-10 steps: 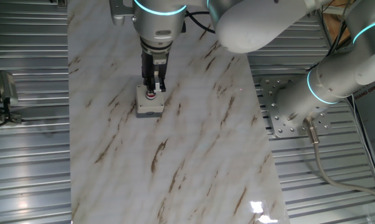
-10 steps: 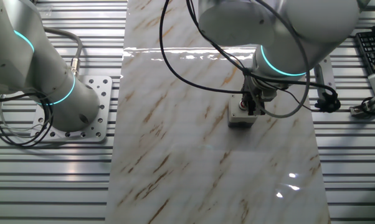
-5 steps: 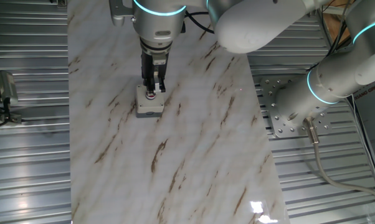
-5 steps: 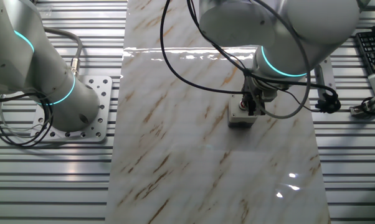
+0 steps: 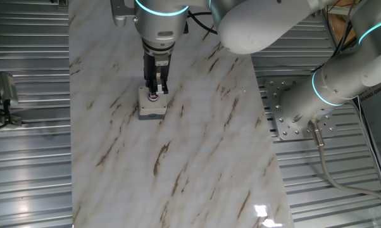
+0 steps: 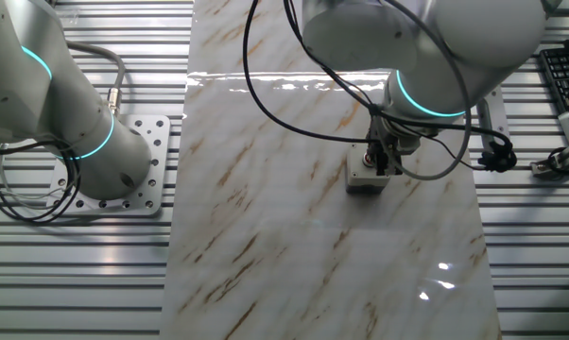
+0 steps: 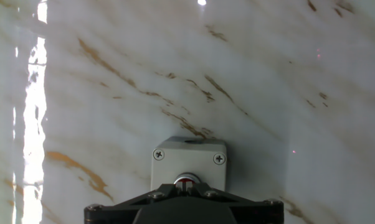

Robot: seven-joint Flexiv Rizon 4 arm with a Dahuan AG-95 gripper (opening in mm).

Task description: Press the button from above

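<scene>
The small red button [image 5: 154, 97] sits in the top of a light-grey square box [image 5: 150, 110] on the marble tabletop. My gripper [image 5: 155, 92] points straight down, its fingertips together and resting on the button. In the hand view the box [image 7: 187, 158] is at bottom centre, and only the far rim of the button [image 7: 185, 180] shows above my shut fingertips [image 7: 186, 186]. In the other fixed view the gripper [image 6: 377, 168] stands on the box [image 6: 363, 182], and the button still shows beside the fingers.
The marble board [image 5: 197, 145] runs lengthwise over a ribbed metal table. The arm's base plate [image 5: 292, 114] is at the right, and a small clamp [image 5: 4, 95] at the left. A keyboard [image 6: 563, 76] lies at the far right of the other fixed view.
</scene>
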